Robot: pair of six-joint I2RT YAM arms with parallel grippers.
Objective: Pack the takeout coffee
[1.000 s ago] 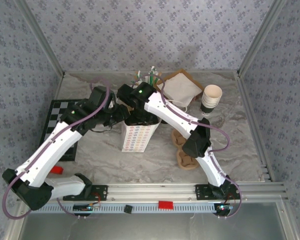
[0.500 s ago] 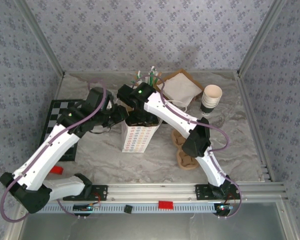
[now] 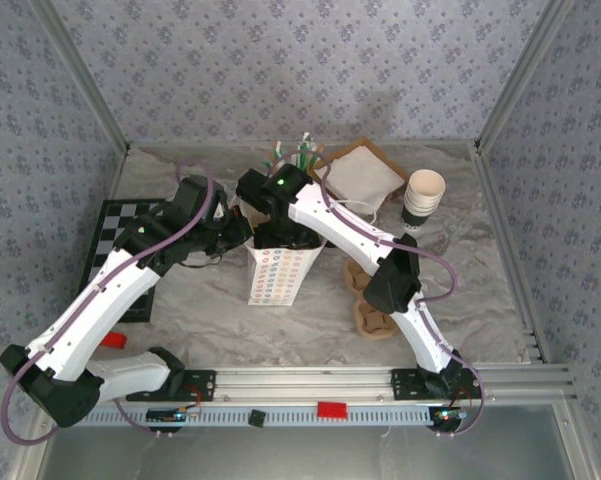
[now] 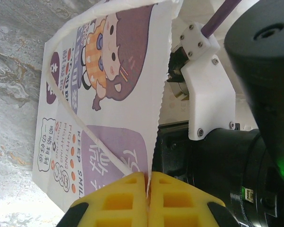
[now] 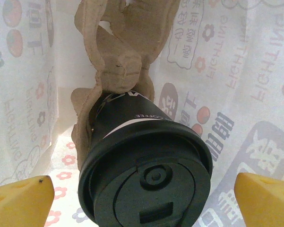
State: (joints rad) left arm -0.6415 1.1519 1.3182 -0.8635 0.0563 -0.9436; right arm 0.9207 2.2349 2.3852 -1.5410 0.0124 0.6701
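Observation:
A white printed paper bag (image 3: 276, 276) stands upright mid-table. My left gripper (image 3: 242, 232) is at its left top edge. In the left wrist view the yellow fingertips (image 4: 132, 198) are shut on the bag's (image 4: 104, 94) thin rim. My right gripper (image 3: 280, 236) reaches down into the bag's mouth. Inside, a black takeout coffee cup (image 5: 146, 175) with a black lid sits in a brown cardboard carrier (image 5: 123, 47). The right gripper (image 5: 144, 201) is open, its yellow fingertips (image 5: 19, 201) standing wide on either side of the lid without touching it.
A stack of paper cups (image 3: 423, 200) stands at the back right. Brown cardboard carriers (image 3: 370, 300) lie to the right of the bag. A brown tray with white napkins (image 3: 360, 178) and straws (image 3: 298, 155) sit behind it. A chequered mat (image 3: 120, 240) lies on the left.
The left gripper's jaws have come together on the bag's rim. The bag's top has shifted slightly. The right arm has stayed inside the bag.

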